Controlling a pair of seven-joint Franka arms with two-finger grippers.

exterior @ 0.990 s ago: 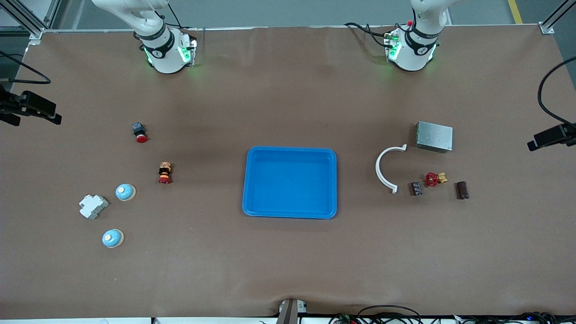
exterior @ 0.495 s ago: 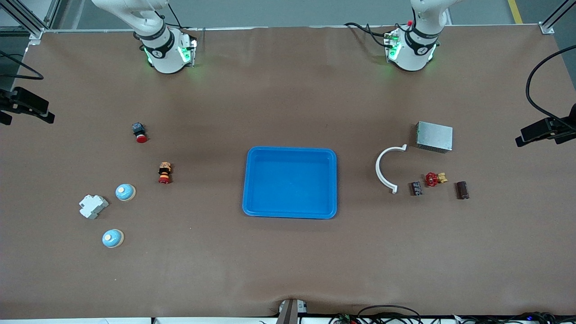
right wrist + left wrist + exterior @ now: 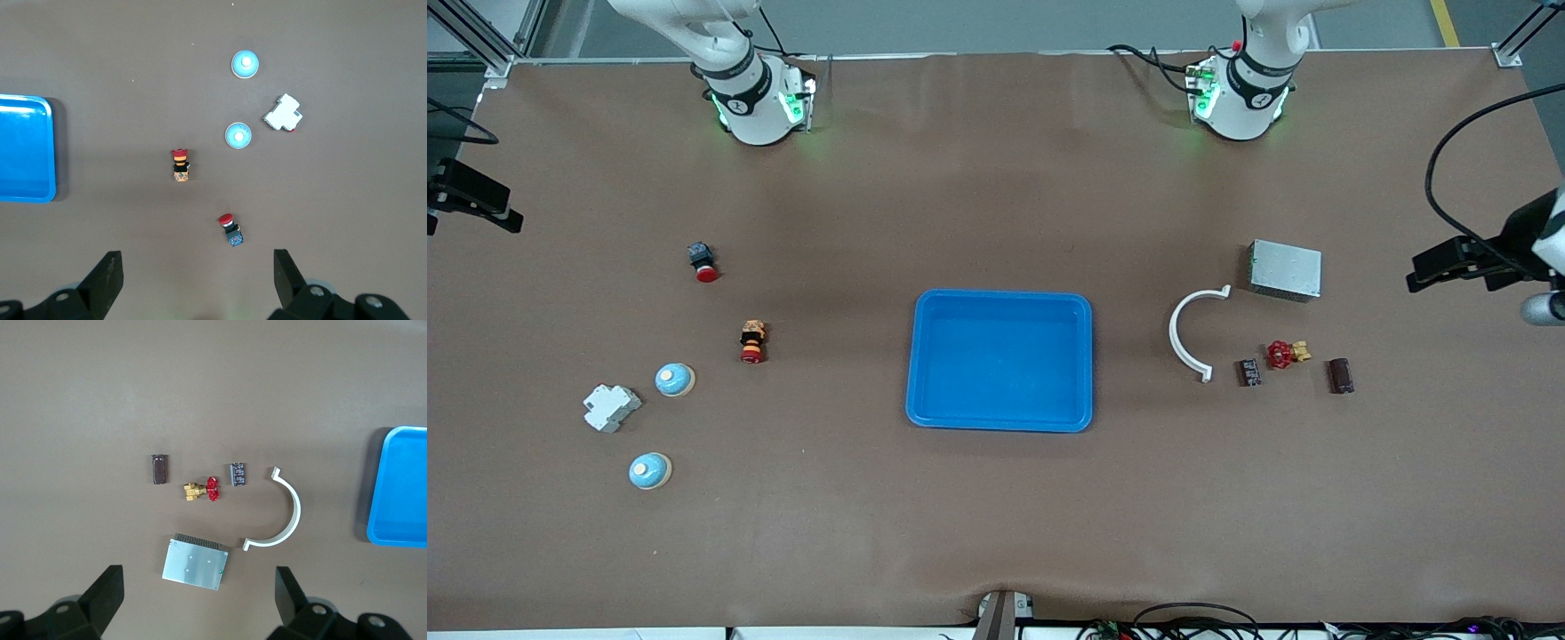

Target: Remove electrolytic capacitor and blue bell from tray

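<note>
One blue tray [image 3: 1001,360] is seen at the middle of the brown surface [image 3: 996,516]. Two blue bells are counted toward the right arm's end: one bell [image 3: 674,380] beside a white block [image 3: 611,407], the other bell [image 3: 649,470] nearer to the front camera. Two red-capped push buttons [image 3: 703,262] [image 3: 752,341] are counted between the bells and the right arm's base. Toward the left arm's end, two dark capacitors are counted [image 3: 1248,372] [image 3: 1340,375], with one red-handled valve [image 3: 1286,354] between them, one white curved clip [image 3: 1191,332] beside them and one metal box [image 3: 1285,270] farther from the camera.

The left pincer [image 3: 200,603] is held open over the metal box; the right pincer [image 3: 197,283] is held open over the bare surface near one push button. Nothing is gripped.

Since the earlier frame, no object has been shifted; only the left arm has been moved inward at the edge of the front view.
</note>
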